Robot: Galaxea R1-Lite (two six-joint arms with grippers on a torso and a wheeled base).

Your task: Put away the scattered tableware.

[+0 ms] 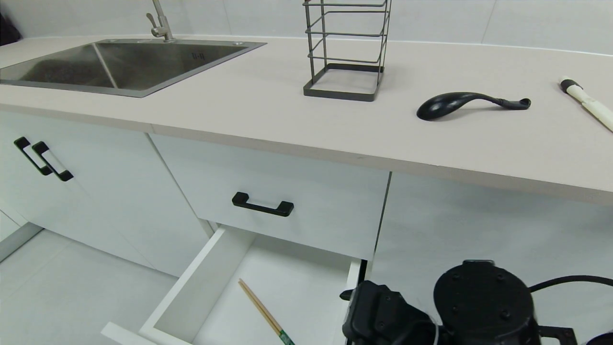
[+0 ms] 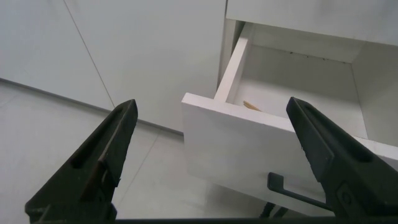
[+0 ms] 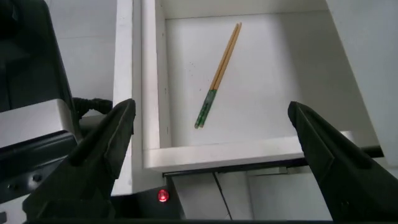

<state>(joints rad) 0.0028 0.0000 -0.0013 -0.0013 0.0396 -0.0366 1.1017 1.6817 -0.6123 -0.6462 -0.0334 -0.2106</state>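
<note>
The long counter [image 1: 239, 105] takes up most of what's in front of me, and under it the lower drawer [image 1: 191, 282] is pulled open. A wire rack [image 1: 345, 48] stands on the counter towards the back. To its right lies a black spoon [image 1: 459, 103], bowl down with its curved handle arching off the surface, and a pale utensil [image 1: 589, 103] rests at the far right edge. A pair of chopsticks [image 3: 217, 74] lies inside the drawer. The right gripper [image 3: 211, 162] hangs above the drawer and the left gripper [image 2: 211, 162] faces the drawer's front; both have their fingers spread and hold nothing. I'd say the spoon comes next: rise clear of the drawer front, then pinch the handle where it arches, not the rounded bowl.
</note>
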